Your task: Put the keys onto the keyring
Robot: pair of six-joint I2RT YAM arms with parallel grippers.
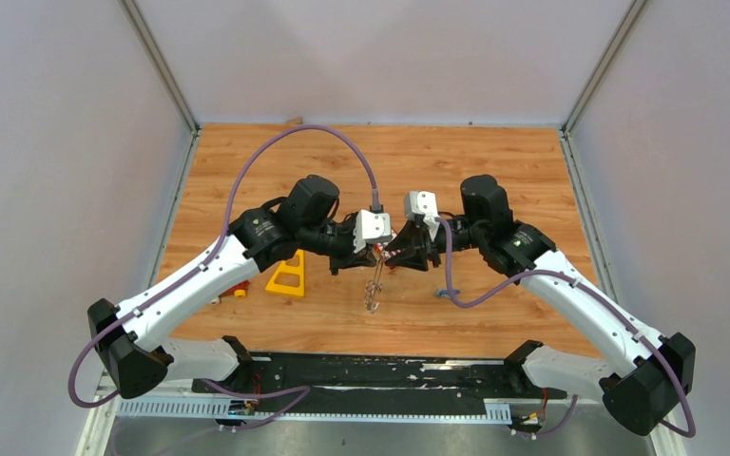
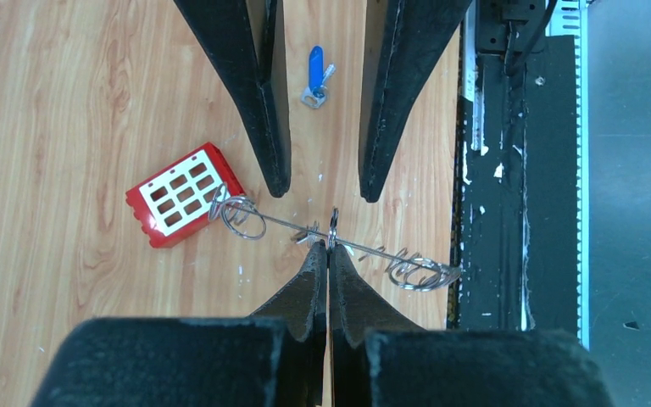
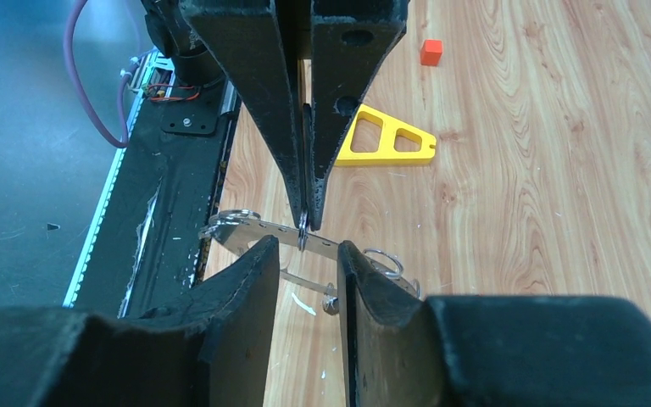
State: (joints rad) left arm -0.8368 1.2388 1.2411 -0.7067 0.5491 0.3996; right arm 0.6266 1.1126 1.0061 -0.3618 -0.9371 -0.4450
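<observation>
The keyring (image 2: 373,253) is a thin metal hoop seen edge-on, with small silvery loops bunched at both ends. It is held above the wood, also visible in the top view as keyring (image 1: 374,285) and in the right wrist view as keyring (image 3: 246,229). My left gripper (image 2: 329,248) is shut, pinching it at mid-span. My right gripper (image 3: 303,253) faces the left one, open, its fingers straddling the pinch point without touching it. The blue-headed key (image 2: 315,73) lies on the table beyond, also seen as the blue key (image 1: 440,294).
A red block with white squares (image 2: 183,195) lies by the keyring's far end. A yellow triangular frame (image 1: 288,275) sits left of the grippers, with small red and orange bits (image 1: 238,288) nearby and an orange cube (image 3: 430,52). The black base rail (image 1: 371,372) runs along the near edge.
</observation>
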